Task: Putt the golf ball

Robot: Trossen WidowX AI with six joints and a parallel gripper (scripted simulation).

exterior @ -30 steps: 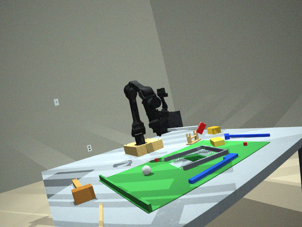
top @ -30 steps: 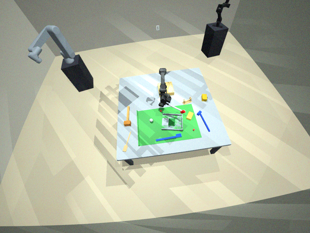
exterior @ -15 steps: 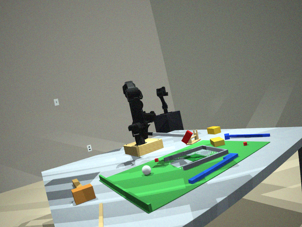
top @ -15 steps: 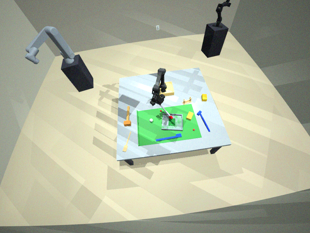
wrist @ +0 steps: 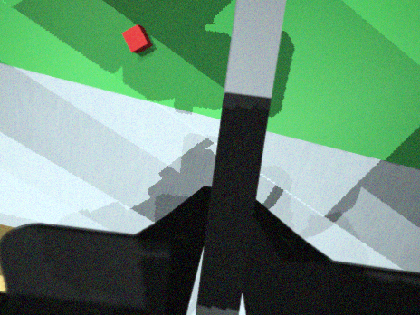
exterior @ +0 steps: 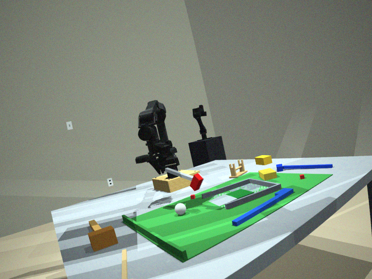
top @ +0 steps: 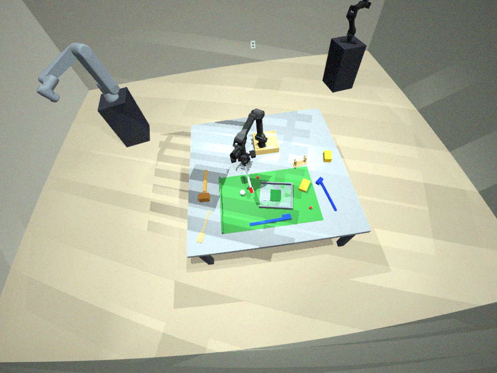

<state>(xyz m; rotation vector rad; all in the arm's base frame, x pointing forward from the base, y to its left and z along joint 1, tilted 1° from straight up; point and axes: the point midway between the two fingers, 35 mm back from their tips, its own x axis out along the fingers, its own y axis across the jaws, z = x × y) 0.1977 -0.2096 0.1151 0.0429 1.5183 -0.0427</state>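
Exterior view: gripper [exterior: 167, 168] clenched on putter [exterior: 183, 176], head raised over ball [exterior: 180, 208]; may whiff, or overhit past green [exterior: 240, 193].

Arm [exterior: 153, 132]: matte black all over, built of chunky, blocky links with rounded joint housings. Base sits on a tan wooden block [top: 268, 144]. Gripper [exterior: 167, 166] fingers black, flat, tapered. No cables or markings discernible.

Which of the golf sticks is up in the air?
The red putter. The gripper is shut on its grey shaft, holding its red head above the green mat. Both blue putters lie flat.
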